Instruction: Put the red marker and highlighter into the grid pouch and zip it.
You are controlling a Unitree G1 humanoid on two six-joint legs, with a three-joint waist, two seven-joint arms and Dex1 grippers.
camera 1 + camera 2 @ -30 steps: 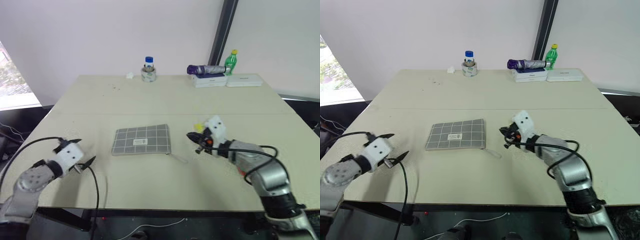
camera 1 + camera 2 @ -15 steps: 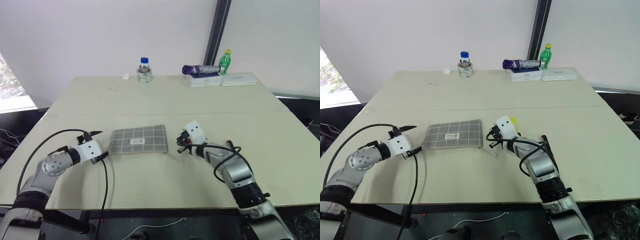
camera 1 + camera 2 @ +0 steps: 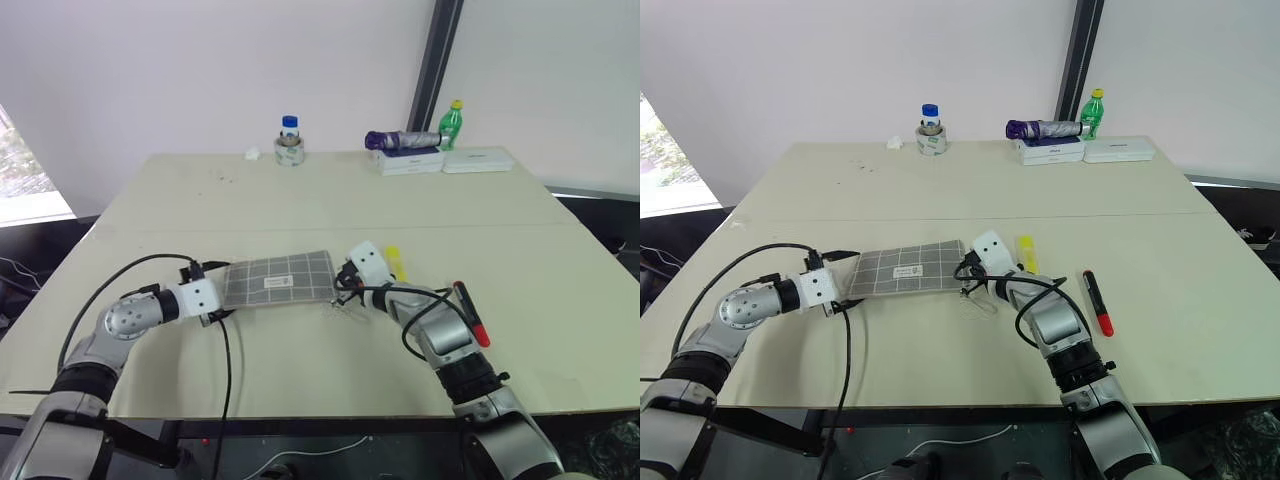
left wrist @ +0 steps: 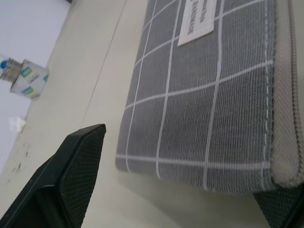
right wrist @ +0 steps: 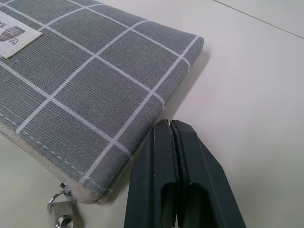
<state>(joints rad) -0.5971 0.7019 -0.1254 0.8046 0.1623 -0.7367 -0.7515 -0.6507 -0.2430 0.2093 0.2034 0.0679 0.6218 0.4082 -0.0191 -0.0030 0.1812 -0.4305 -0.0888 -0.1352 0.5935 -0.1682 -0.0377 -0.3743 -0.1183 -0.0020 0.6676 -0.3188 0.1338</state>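
Both arms are at the pouch [image 3: 908, 268], lying flat mid-table, zip edge toward the robot. The left gripper [image 3: 843, 283] stands wide open at the pouch's left end, fingers straddling its corner, nothing held. The right gripper [image 5: 172, 142] is pinched fully shut and empty, its tips just beside the pouch's right corner, where the zip pull [image 5: 61, 216] dangles. The highlighter [image 3: 1025, 254] and marker [image 3: 1097, 301] lie on the table to the right, not yet packed. The step looks like opening the zip: the left should clamp that corner firmly, while the right opens, takes the pull and draws straight along the zip. Whether the zip is fully closed is hard to tell.
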